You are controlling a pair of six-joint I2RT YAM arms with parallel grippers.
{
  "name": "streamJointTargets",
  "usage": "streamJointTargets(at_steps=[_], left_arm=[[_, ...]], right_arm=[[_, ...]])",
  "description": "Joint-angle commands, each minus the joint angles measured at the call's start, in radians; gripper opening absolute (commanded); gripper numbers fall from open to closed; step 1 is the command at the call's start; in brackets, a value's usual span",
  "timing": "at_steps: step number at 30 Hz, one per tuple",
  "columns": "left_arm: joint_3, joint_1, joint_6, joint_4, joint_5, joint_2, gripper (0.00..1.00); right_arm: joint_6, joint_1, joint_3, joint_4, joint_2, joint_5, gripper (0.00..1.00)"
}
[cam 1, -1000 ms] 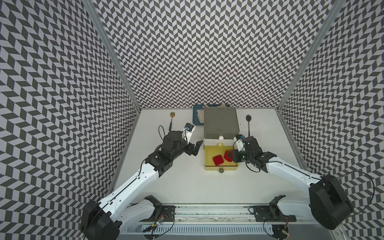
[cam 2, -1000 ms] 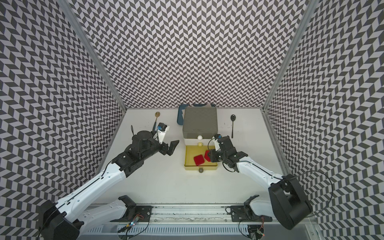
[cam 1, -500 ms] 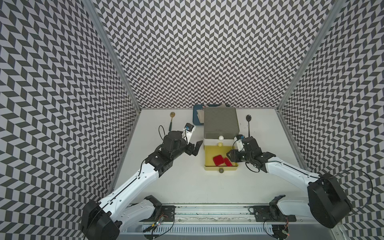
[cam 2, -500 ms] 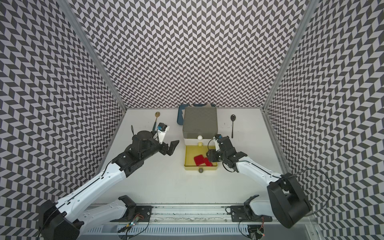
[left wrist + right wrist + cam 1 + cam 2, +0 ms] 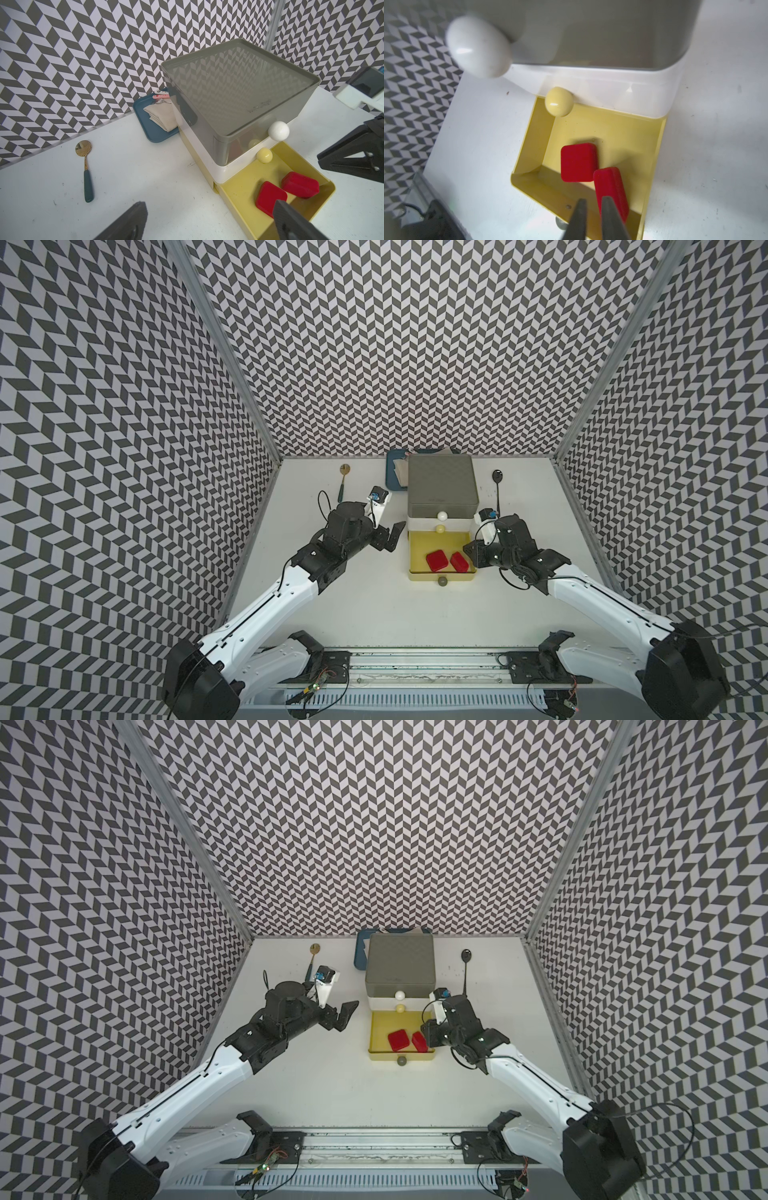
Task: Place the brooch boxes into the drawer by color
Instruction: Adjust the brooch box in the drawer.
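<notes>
- The left hand (image 5: 392, 536) hovered over the white surface (image 5: 374, 614) left of centre in both top views. Its jaws stood wide apart and it carried nothing.
- The right hand (image 5: 467, 558) was at the right wall of the pulled-out yellow drawer (image 5: 440, 576), at mid frame. In the right wrist view its two fingers (image 5: 581, 207) were almost together, with nothing between them, so it was closed and empty.
- Two red brooch boxes (image 5: 437, 561) lay inside the yellow drawer, in its near right part. One red box (image 5: 578, 162) lay flat on the bottom. The other red box (image 5: 611, 189) was tilted on its edge just beside it, on the side of the right hand. I could not tell if they touched.
- Behind the open tier stood the drawer chest (image 5: 441, 485), with its white and grey tiers pushed in.
- A gold spoon (image 5: 344, 479) lay upper left of the chest and a black spoon (image 5: 497, 485) upper right, both on the surface.
- A blue tray (image 5: 392, 477) with a folded napkin (image 5: 160, 116) was behind the chest, by the back wall.
</notes>
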Motion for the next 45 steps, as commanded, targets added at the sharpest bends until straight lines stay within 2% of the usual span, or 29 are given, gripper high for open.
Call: streamJointTargets(at_steps=[1,18,30,34,40,43,45], left_arm=[[-0.003,0.006,-0.005,0.006,0.012,0.004,1.00],[-0.006,0.005,-0.007,0.003,0.011,0.008,1.00],[-0.004,0.006,-0.003,-0.008,0.002,0.015,1.00],[-0.006,0.006,0.000,-0.007,-0.001,0.018,1.00],[-0.005,0.006,-0.002,-0.005,0.003,0.027,1.00],[-0.006,0.006,-0.006,-0.003,0.003,0.029,1.00],[-0.006,0.006,-0.008,0.000,0.000,0.031,1.00]], right_arm=[[0.010,0.021,-0.015,0.004,-0.013,-0.038,0.00],[0.063,0.035,-0.090,0.101,0.121,0.037,0.00],[-0.013,0.032,0.041,-0.003,0.249,0.226,0.00],[-0.005,0.029,0.050,-0.004,0.220,0.268,0.00],[-0.016,0.030,0.060,0.007,0.091,0.246,0.00],[-0.030,0.031,0.056,0.002,-0.004,0.225,0.04],[-0.048,0.032,0.054,-0.010,-0.063,0.186,0.10]])
